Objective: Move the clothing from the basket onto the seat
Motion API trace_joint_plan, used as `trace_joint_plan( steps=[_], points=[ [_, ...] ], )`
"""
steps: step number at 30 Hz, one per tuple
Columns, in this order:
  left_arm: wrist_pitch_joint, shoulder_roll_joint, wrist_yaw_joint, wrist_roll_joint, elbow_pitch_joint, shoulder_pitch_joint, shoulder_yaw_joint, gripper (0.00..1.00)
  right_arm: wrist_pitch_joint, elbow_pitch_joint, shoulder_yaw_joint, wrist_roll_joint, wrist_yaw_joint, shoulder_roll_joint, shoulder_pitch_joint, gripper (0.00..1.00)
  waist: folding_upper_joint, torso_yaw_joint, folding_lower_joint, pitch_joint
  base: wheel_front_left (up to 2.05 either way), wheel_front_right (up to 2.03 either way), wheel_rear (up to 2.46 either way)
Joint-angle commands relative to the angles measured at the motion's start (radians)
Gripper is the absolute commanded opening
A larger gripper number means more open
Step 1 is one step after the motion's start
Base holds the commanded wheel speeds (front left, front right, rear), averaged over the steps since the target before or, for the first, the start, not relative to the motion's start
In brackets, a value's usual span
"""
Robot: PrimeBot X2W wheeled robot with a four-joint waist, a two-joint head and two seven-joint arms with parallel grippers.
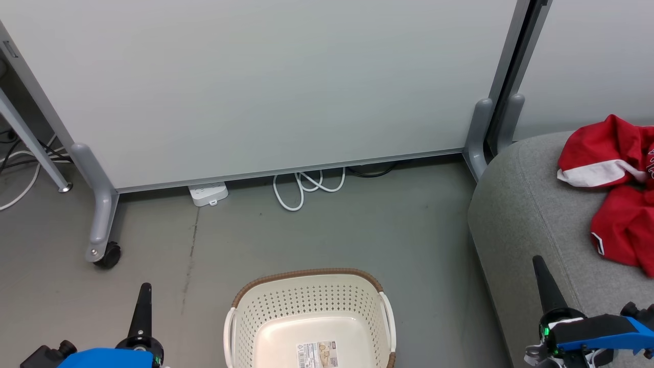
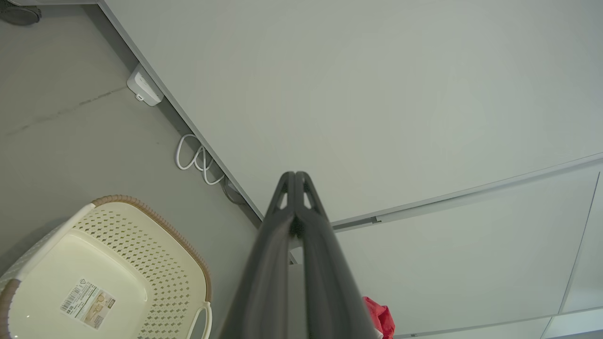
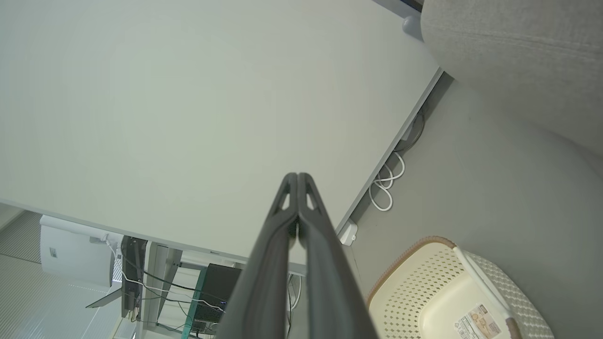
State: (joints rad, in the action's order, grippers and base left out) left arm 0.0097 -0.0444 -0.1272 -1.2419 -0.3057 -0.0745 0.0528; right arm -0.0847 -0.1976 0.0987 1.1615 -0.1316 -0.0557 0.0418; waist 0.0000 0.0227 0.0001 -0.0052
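The red clothing (image 1: 621,225) is laid crumpled on the grey sofa (image 1: 526,204). The white perforated laundry basket (image 1: 306,301) is set on the floor (image 1: 409,230) beside the sofa, with its inner label sticker (image 1: 317,354) exposed. The left end effector (image 2: 295,176) and the right end effector (image 3: 297,176) are both drawn fully together, fingertips touching.

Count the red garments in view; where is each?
2, it seems, both on the seat: the far garment, and the near garment touching it. Both run off the picture's right edge, so more may be hidden. The basket holds none.
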Motion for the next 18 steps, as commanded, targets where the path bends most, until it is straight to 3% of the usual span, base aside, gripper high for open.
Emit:
trace_joint_plan(
  steps=[1,18],
  points=[
    [0.006,-0.006,-0.004,-0.02,0.013,-0.02,0.005,0.0,-0.002,0.002,0.002,0.029,0.001,0.002,0.021,0.0,0.0,-0.001,-0.0001,0.0,0.0,0.0,0.0],
    [0.046,-0.007,-0.005,-0.157,0.033,-0.03,0.03,0.0,-0.013,-0.017,0.008,0.193,0.001,0.004,0.043,0.0,0.0,-0.008,-0.0001,0.003,0.0,0.0,0.0]
  ],
)
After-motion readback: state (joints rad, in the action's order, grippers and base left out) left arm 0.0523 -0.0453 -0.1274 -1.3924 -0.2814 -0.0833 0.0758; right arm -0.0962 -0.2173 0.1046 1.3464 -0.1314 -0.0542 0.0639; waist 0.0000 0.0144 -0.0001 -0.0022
